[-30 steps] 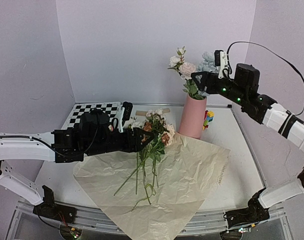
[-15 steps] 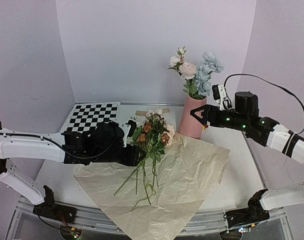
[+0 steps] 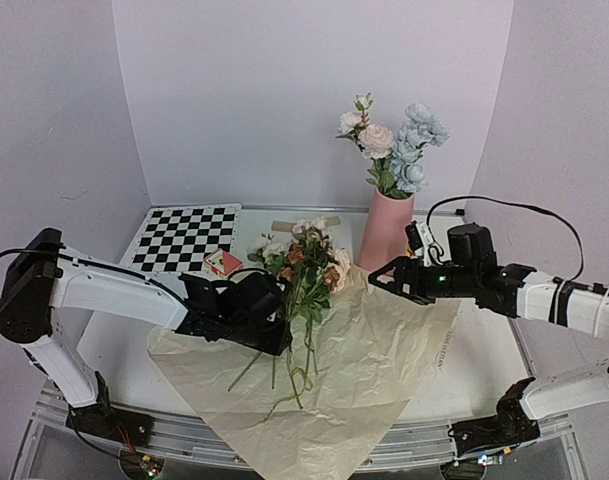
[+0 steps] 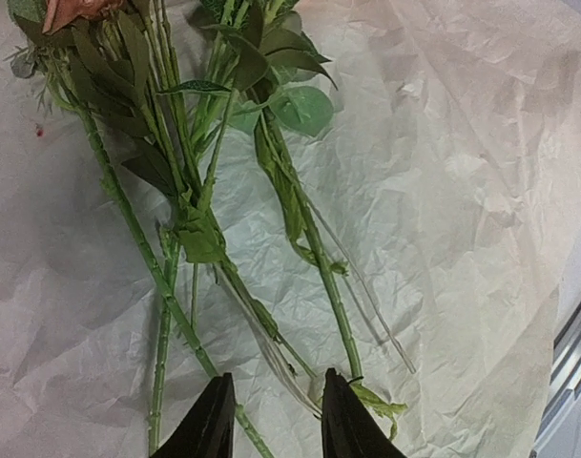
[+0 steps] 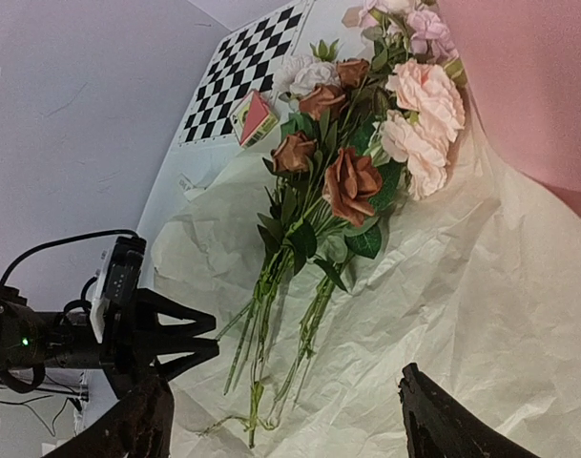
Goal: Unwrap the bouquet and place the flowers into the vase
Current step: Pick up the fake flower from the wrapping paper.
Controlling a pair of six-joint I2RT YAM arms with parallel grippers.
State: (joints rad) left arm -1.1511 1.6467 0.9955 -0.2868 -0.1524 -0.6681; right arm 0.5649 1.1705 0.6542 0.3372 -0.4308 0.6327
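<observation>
Status: left gripper [image 4: 276, 382] sits low over paper [image 3: 404, 340], jaws part-way apart, straddling bottom ends of the loose stems [image 4: 176, 239]. One thin pale stem lies in the gap. I see no pad touching it, so nothing grasped.

R side: right gripper [image 5: 285, 382] is spread wide + empty, hovering over the paper near base of vase [image 3: 386, 235].

The bouquet is unwrapped: paper lies flat and crinkled on table [image 3: 119, 355]. I see flowers in 2 lots:
- pale-blue, pink + white blooms [image 3: 394, 140] stand upright in vase
- rust-brown, pink + white ones [image 3: 309, 262] lie on paper, heads toward back wall, stem ends toward arm bases

Vase is upright at paper's far edge. Checkerboard [image 3: 184, 235] is back-left, w/ small red block [image 3: 222, 263] at its near edge.
</observation>
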